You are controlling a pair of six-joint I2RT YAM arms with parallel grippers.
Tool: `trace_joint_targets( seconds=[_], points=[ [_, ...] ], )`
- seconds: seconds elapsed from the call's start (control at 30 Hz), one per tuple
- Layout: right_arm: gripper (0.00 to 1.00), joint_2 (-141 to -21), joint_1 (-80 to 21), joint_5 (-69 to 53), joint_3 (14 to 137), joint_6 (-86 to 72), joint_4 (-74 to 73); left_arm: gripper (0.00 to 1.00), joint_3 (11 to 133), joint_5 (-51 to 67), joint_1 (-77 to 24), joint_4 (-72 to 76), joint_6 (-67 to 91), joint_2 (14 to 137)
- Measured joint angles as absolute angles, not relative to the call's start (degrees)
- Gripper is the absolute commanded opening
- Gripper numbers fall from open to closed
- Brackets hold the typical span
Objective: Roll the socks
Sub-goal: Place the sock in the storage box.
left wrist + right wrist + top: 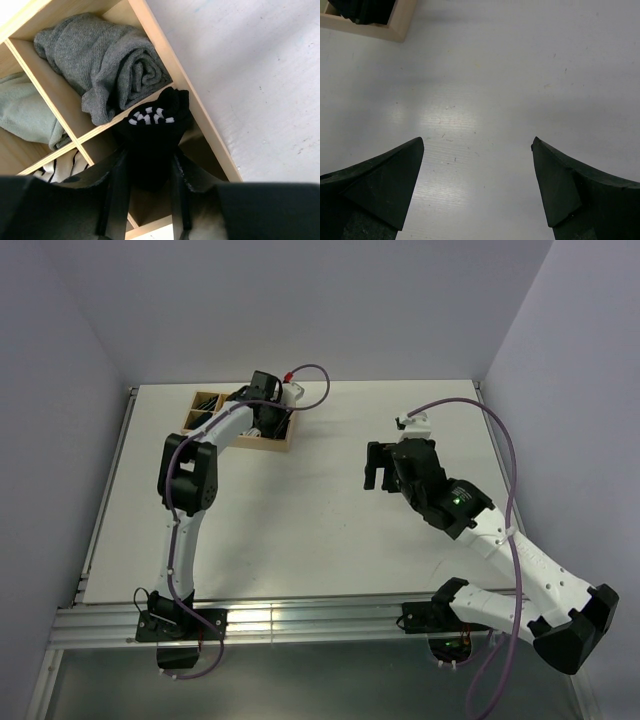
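Observation:
My left gripper [148, 172] is opening around the black sock [152, 130], a bundle with white marks on its upper end. It is letting go of the sock inside the near right compartment of the wooden box [202, 117]. The white sock with thin black stripes [61, 170] lies in the compartment beside it, mostly hidden by my fingers. In the top view the left gripper [268, 420] is over the box [205, 422] at the back of the table. My right gripper [378, 468] is open and empty above bare table, also in the right wrist view [477, 145].
A grey sock roll [107, 65] fills the far right compartment, and a pale green sock [22, 117] lies in the far middle one. The box's corner shows at the top left of the right wrist view [395, 27]. White walls close the table at the back and sides.

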State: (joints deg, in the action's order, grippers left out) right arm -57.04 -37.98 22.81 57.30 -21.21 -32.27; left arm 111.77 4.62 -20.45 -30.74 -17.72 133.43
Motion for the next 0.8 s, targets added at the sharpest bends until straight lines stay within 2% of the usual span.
trace_joint_targets(
  seconds=[0.1,0.3,0.8],
  points=[
    [0.96,-56.42,-37.98,22.81,57.30,-21.32,-32.25,0.44,111.77,4.67,-20.45,-30.89,-17.69,133.21],
    [0.96,-55.99,-37.98,22.81,56.95,-21.45,-32.21,0.47,111.77,5.26,-20.45,-31.40,-17.69,132.66],
    [0.95,-55.99,-37.98,22.72,56.90,-21.47,-32.18,0.47,112.03,8.10,-19.07,-31.88,-15.66,129.95]
  ],
)
